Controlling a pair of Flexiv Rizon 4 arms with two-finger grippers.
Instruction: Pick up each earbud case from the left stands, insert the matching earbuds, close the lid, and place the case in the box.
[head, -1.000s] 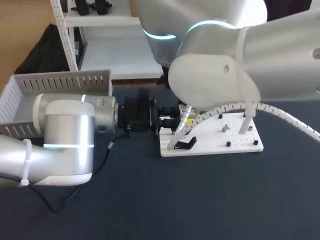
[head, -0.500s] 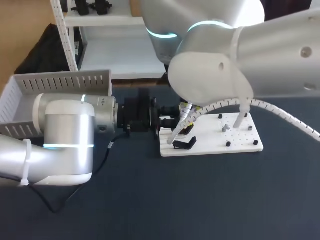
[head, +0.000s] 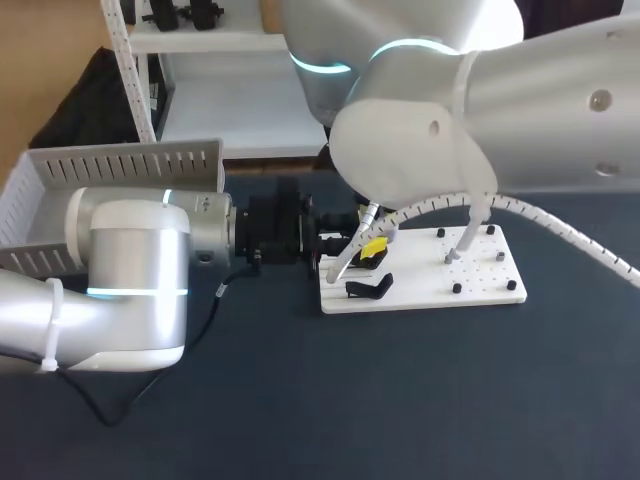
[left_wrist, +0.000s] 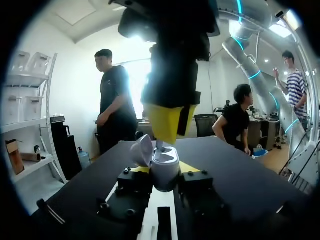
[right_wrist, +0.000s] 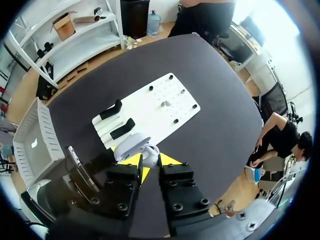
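Observation:
My left gripper (left_wrist: 165, 169) is shut on a white earbud case (left_wrist: 164, 176), holding it upright with the lid (left_wrist: 141, 150) swung open. Right above the case's open top is my right gripper (left_wrist: 167, 122), pointing down and shut on a small white earbud (left_wrist: 160, 146). In the right wrist view, the earbud (right_wrist: 150, 149) sits between that gripper's (right_wrist: 149, 160) yellow tips, with the case's lid (right_wrist: 131, 144) just under them. In the head view, the right gripper (head: 373, 247) meets the left gripper (head: 335, 246) at the white board's (head: 480, 288) left end. The case is hidden there.
Two black stands (right_wrist: 111, 109) (right_wrist: 122, 128) sit on the white board (right_wrist: 172, 102), along with black pegs and a small pale piece (head: 452, 256). A slotted grey box (head: 60, 190) stands at the table's back left, behind my left arm. Dark table surface lies in front.
My right gripper has come down and slightly left, bringing the earbud to the open case. The left arm has kept still.

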